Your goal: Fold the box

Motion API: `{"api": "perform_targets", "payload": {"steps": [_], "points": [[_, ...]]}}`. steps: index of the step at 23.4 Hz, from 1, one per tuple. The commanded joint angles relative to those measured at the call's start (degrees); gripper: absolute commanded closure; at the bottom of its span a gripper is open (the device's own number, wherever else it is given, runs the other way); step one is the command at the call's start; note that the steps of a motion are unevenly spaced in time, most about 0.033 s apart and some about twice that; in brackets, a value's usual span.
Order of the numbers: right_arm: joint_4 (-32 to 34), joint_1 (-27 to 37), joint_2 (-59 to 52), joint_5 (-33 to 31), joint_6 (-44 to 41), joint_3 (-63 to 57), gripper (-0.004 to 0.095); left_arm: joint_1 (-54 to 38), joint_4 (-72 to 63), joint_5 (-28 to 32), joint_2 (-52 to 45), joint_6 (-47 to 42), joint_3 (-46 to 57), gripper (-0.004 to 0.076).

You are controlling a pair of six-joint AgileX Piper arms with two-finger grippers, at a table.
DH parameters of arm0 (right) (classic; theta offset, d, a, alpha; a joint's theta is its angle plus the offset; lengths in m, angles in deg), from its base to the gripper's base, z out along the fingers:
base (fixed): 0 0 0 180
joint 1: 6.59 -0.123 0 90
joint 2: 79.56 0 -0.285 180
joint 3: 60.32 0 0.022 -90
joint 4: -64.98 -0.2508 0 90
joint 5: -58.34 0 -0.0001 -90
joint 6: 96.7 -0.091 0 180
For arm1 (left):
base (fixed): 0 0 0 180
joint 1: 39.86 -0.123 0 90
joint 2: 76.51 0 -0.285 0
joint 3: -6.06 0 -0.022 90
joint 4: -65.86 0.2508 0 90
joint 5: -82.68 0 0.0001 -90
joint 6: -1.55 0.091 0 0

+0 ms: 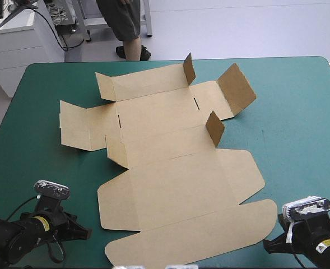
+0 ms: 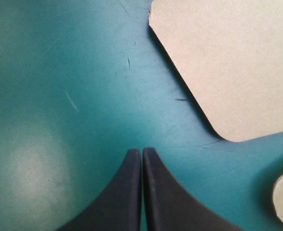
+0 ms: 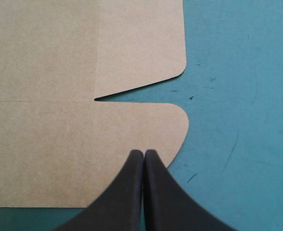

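The brown box (image 1: 176, 185) lies as a cut sheet across the middle of the teal-green table, its rounded lid flap toward the near edge. Three small flaps (image 1: 214, 128) on its right half stand up; small flaps on its left half are tilted up too. My left gripper (image 1: 86, 231) rests low at the near left, shut, pointing toward the sheet. In the left wrist view it (image 2: 141, 151) is over bare cover, with a rounded corner of the box (image 2: 227, 62) ahead and to one side. My right gripper (image 1: 267, 245) is at the near right, shut. Its tip (image 3: 143, 153) is over the rounded lid corner of the box (image 3: 59, 96).
A broad strip of teal-green cover (image 1: 299, 129) shows to the right of the box, and a narrower one (image 1: 30, 112) to its left. The table's near edge runs just behind both grippers.
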State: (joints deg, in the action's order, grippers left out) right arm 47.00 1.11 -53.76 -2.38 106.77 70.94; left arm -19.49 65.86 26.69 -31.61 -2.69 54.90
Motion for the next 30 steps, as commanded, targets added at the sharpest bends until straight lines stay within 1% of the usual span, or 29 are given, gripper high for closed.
{"api": "perform_targets", "payload": {"steps": [1,12,14,16,17,19,20,22,23,24,30], "points": [[-0.75,0.03,0.46,2.69,0.40,1.29,0.0927,0.10,-0.78,2.01,0.19,-0.23,-1.62,0.0732],[-0.75,0.03,0.46,2.59,0.40,1.29,0.0925,0.10,-0.78,2.01,0.19,-0.23,-1.62,0.0732],[-1.14,0.03,0.46,2.48,1.25,1.29,0.0906,0.10,-0.78,2.01,0.19,-0.23,-1.62,0.0732],[-1.56,0.03,0.46,2.36,1.94,1.29,0.0750,0.10,-0.78,2.01,0.19,-0.23,-1.62,0.0732],[-1.56,0.03,0.46,2.25,1.94,1.29,0.0569,0.10,-0.78,2.01,0.19,-0.23,-1.62,0.0732],[-1.56,0.03,0.46,2.26,1.94,1.29,0.0374,0.10,-0.78,2.01,0.19,-0.23,-1.62,0.0732],[-1.56,0.03,0.46,2.01,1.78,1.29,0.0234,0.10,-0.78,2.01,0.19,-0.23,-1.62,0.0732],[-1.56,0.03,0.57,1.58,0.79,1.29,0.0076,0.10,-0.78,2.01,0.19,-0.23,-1.62,0.0732],[-1.56,0.03,0.57,0.84,0.22,1.40,0.0026,0.10,-0.78,2.01,0.19,-0.23,-1.62,0.0732],[-1.56,0.03,0.57,-0.08,0.22,1.68,0.0002,0.10,-0.78,2.01,0.19,-0.23,-1.62,0.0732],[-0.47,0.03,3.83,-6.11,-0.27,6.31,-0.0001,0.10,-0.78,2.01,0.19,-0.23,-1.62,0.0732]]}}
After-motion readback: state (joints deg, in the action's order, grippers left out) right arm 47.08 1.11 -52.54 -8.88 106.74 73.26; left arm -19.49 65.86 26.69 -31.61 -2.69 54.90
